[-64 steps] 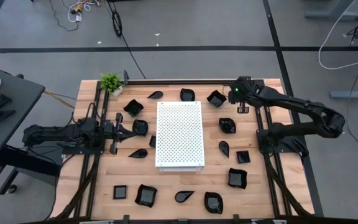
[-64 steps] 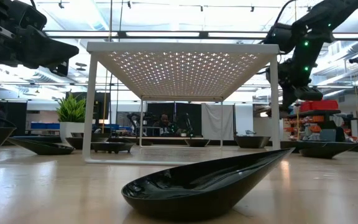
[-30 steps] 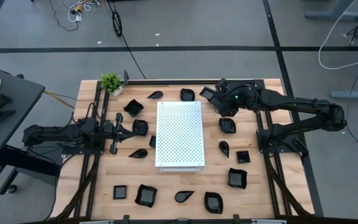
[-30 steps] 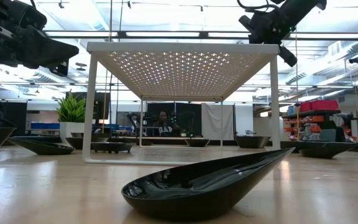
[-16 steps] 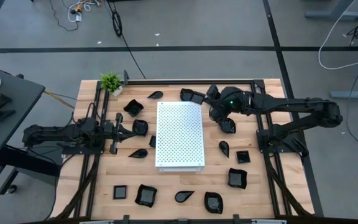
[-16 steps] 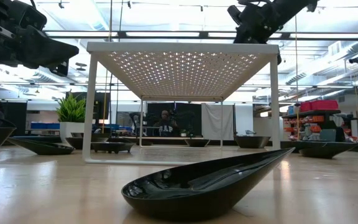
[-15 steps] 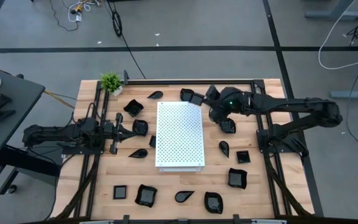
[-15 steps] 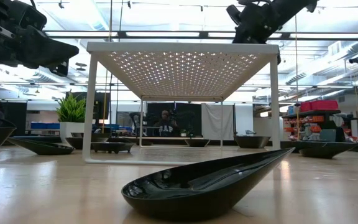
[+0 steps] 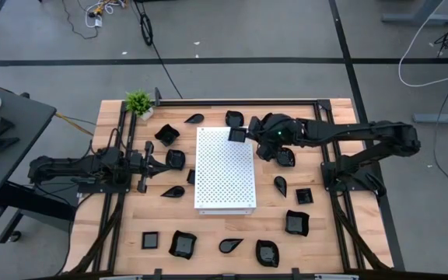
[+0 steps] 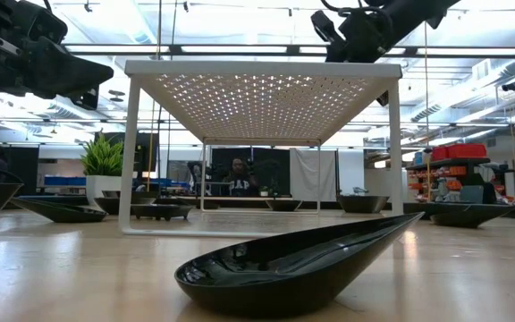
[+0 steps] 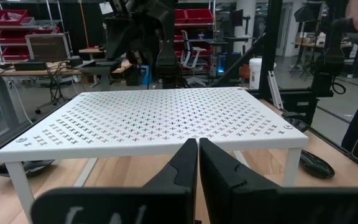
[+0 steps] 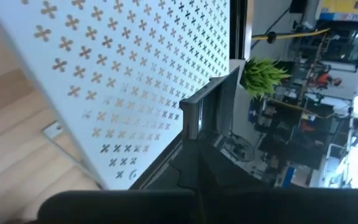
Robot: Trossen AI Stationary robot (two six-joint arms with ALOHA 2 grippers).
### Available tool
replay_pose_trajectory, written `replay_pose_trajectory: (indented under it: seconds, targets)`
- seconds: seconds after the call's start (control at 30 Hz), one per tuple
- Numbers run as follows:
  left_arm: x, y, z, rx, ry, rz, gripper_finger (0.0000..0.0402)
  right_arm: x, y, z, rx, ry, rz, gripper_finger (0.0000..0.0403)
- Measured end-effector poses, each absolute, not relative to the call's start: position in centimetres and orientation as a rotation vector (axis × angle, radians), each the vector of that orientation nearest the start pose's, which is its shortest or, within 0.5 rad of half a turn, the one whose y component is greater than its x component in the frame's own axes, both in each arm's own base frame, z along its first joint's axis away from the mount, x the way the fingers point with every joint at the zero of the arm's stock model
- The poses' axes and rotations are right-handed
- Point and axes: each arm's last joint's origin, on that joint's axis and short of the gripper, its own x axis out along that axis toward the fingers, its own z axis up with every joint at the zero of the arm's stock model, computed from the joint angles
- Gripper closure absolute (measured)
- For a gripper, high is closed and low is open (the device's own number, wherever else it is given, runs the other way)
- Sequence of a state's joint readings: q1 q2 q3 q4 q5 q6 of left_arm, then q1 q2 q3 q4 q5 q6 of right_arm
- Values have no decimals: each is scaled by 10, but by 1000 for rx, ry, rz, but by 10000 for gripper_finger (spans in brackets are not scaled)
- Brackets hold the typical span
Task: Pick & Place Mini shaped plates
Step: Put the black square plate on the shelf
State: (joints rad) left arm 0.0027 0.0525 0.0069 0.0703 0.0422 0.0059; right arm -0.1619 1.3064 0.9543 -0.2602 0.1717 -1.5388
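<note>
My right gripper (image 9: 243,134) holds 1 small glossy black square plate (image 9: 237,134) over the large white perforated rectangular board (image 9: 225,168); my left gripper (image 9: 162,162) rests beside it.

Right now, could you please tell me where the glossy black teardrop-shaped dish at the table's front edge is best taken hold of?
The glossy black teardrop-shaped dish sits upright, shallow and round-bottomed, so its outer sides offer little to clamp. Probably take its thin rim on a long side near the wide end, coming straight down, one finger inside, one outside.
</note>
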Motion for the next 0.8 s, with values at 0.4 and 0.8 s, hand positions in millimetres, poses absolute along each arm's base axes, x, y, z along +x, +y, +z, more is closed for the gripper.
replay_pose_trajectory:
  seconds: [0.4, 0.8]
  targets:
    - [100, -1, 169, 6, -26, -39, 381, 275, -49, 254, -1541, 687, 237, 403]
    - [100, -1, 169, 7, -25, -39, 381, 264, -52, 237, -1536, 604, 227, 403]
